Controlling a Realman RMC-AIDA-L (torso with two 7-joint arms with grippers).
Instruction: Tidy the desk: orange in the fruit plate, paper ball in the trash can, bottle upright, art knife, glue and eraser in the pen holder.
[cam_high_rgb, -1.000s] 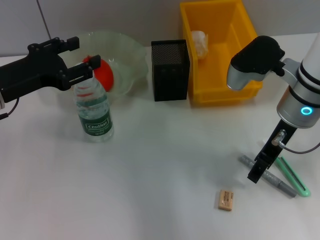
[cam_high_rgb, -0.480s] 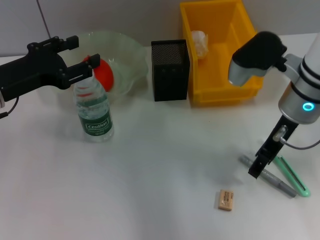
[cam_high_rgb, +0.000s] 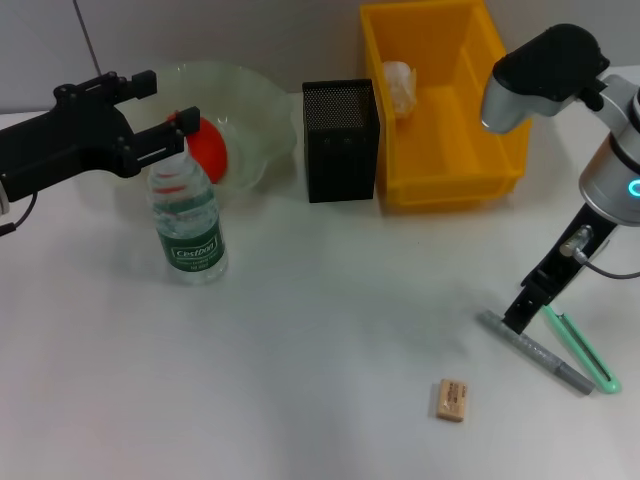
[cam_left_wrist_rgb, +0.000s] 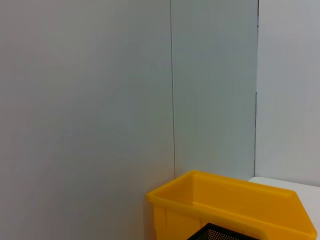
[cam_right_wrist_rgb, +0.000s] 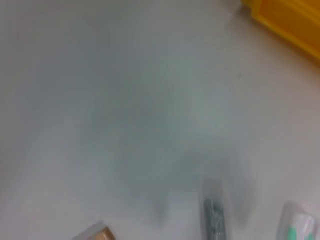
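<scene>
The bottle stands upright on the table at the left. My left gripper hovers open just above its top, which hides the cap. Behind them the orange lies in the fruit plate. A paper ball rests inside the trash can, next to the pen holder. At the right my right gripper points down at one end of a grey pen-shaped stick. Beside that stick lies a green-and-white one; these look like the glue and art knife. The eraser lies near the front.
The left wrist view shows the trash can, the pen holder's rim and a grey wall. In the right wrist view are the grey stick, the green-and-white stick, the eraser and a trash can corner.
My right arm has swung right and back, carrying its gripper from over the grey stick's middle to the stick's end. The left arm and all objects stayed put.
</scene>
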